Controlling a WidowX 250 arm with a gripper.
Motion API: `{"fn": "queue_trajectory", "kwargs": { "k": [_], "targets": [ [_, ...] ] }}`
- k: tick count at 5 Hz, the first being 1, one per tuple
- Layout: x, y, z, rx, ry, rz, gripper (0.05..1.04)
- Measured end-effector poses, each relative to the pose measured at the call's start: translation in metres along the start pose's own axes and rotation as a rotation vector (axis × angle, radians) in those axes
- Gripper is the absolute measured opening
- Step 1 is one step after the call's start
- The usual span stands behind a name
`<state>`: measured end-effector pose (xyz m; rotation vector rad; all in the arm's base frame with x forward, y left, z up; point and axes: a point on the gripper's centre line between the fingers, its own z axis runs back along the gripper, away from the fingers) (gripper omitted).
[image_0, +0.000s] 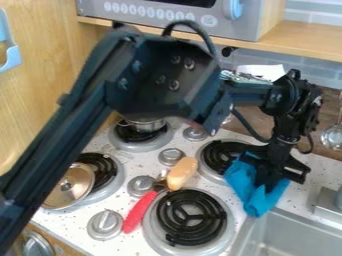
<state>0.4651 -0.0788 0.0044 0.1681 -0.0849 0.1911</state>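
The blue cloth (274, 198) lies bunched at the right of the white speckled stovetop (75, 228), between the back right burner (217, 159) and the sink (250, 235), its lower end at the sink's far left corner. The black gripper (268, 183) is down in its folds, touching it, with cloth on both sides; the dark parts merge there, so I cannot tell how wide the jaws stand or whether they grip the cloth. Gripper and cloth cover part of the back right burner.

Left of the cloth, a tan oblong piece (182, 173) lies near the front right burner (163, 220), against the metal neck of a red-handled utensil (140, 212), whose handle slants down beside that burner's left edge. Four silver knobs (105, 224) run in a line up the middle of the stovetop.

Farther left, a round metal lid (72, 187) rests tilted over the front left burner (110, 182), partly behind the arm (60, 142). A small metal pot (145, 125) sits on the back left burner (139, 144), its upper part hidden by the arm, which crosses high over the stove from the lower left. A faucet base (327, 202) stands at the sink's right; above are a ladle (332, 136) and a gray toy microwave (163, 17) on a wooden shelf (310, 40).
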Motion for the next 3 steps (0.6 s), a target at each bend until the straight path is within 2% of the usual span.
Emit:
{"fn": "queue_trajectory", "kwargs": {
  "k": [2, 3],
  "targets": [
    [0.032, -0.008, 0.006, -0.003, -0.109, -0.048, 0.093],
    [0.031, -0.012, -0.011, -0.016, -0.135, -0.125, 0.111]
  ]
}}
